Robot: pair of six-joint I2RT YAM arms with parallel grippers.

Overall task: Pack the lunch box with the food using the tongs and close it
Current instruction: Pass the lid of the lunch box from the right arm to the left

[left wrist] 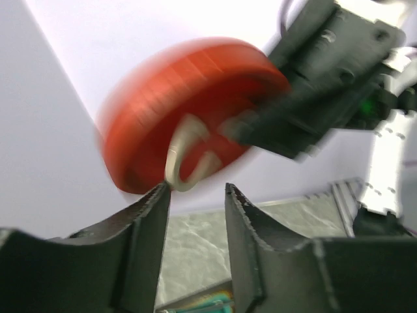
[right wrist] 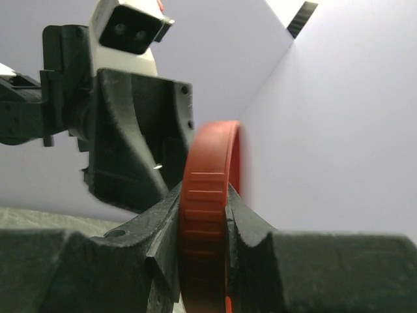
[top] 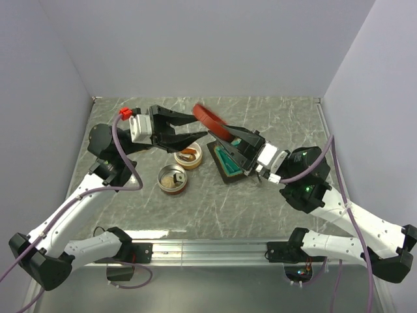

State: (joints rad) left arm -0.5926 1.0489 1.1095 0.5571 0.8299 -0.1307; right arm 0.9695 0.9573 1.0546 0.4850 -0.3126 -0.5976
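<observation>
A round red lid (top: 208, 117) hangs in the air on edge, and my right gripper (top: 227, 135) is shut on its rim (right wrist: 207, 195). In the left wrist view the lid (left wrist: 189, 111) is blurred and a pale loop handle (left wrist: 189, 156) shows on its face. My left gripper (left wrist: 195, 188) faces it with jaws apart and nothing between them, its left fingertip right at the loop. Below them stand two round metal lunch box tins: one (top: 189, 156) holds brown and orange food, the other (top: 172, 179) has something brownish inside. The tongs are out of view.
A square teal tray (top: 223, 164) with a dark rim lies on the marbled table just below the right gripper, right of the tins. Grey walls close in the table on three sides. A metal rail (top: 208, 248) runs along the near edge.
</observation>
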